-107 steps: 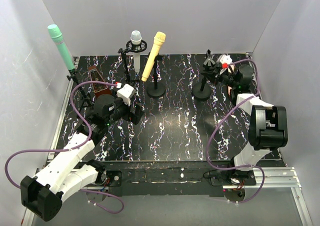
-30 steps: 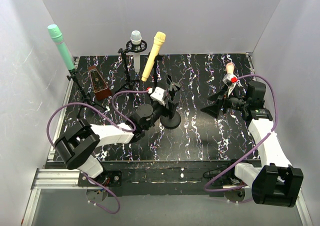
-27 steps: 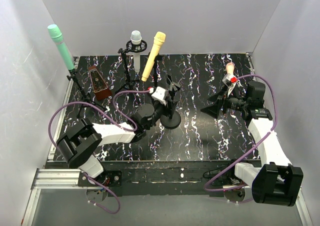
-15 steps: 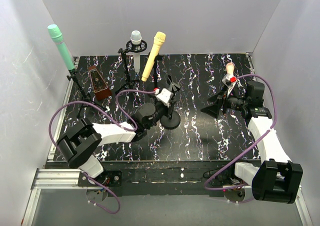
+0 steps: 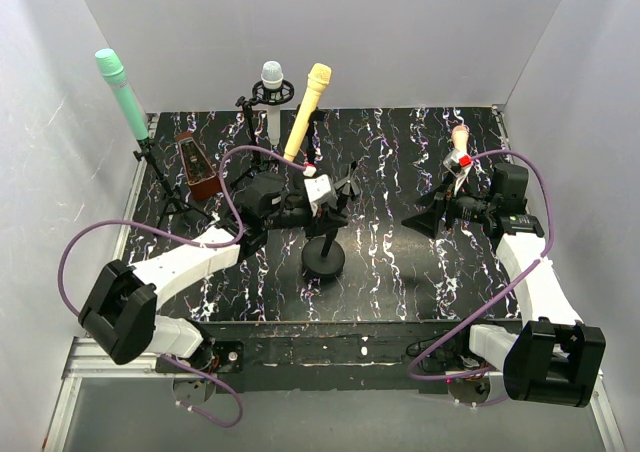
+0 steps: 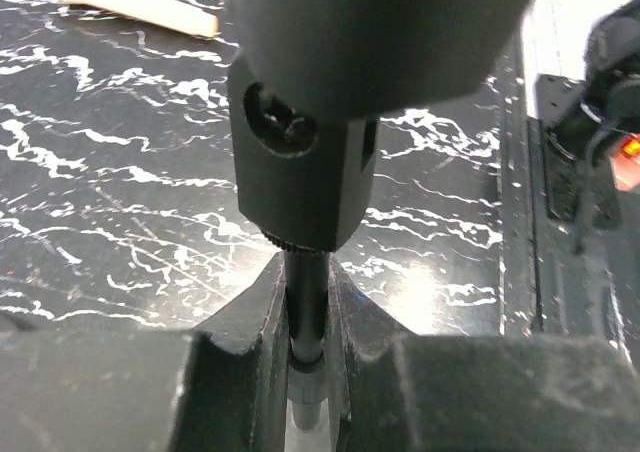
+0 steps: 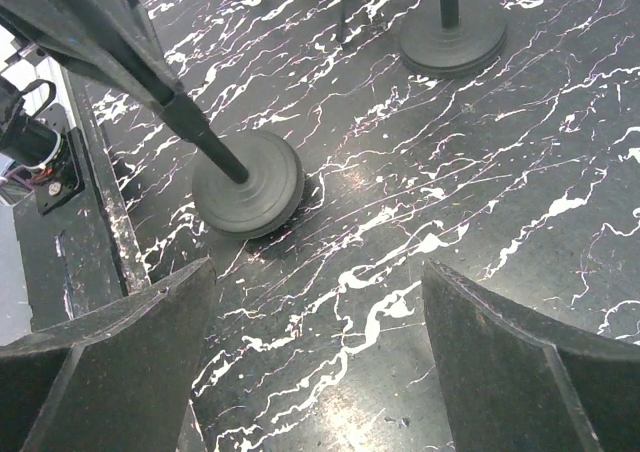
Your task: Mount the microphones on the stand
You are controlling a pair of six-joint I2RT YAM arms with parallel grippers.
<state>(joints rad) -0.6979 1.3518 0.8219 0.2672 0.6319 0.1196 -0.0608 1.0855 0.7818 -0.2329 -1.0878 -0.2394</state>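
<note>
My left gripper (image 6: 306,357) is shut on the thin pole of a black stand (image 5: 323,259), just under its clip block (image 6: 300,172). In the top view the left gripper (image 5: 328,212) holds that stand near the table's middle, and its round base (image 7: 247,182) rests on the table. My right gripper (image 5: 420,218) hangs open and empty at the right, well above the table (image 7: 330,302). The peach-pink microphone (image 5: 459,138) lies behind the right arm and shows again as a peach-pink stick (image 6: 130,0). Mint green (image 5: 122,94), white (image 5: 272,80) and yellow (image 5: 306,110) microphones sit on stands at the back.
A brown metronome-like box (image 5: 197,167) stands at the back left. Another stand's round base (image 7: 452,30) sits at the back. White walls close in the marbled black table on three sides. Purple cables loop off both arms.
My left gripper has closed on the stand's pole. The left arm has swung toward the middle, and the stand's base has slid toward the near edge. The right gripper has moved and opened.
</note>
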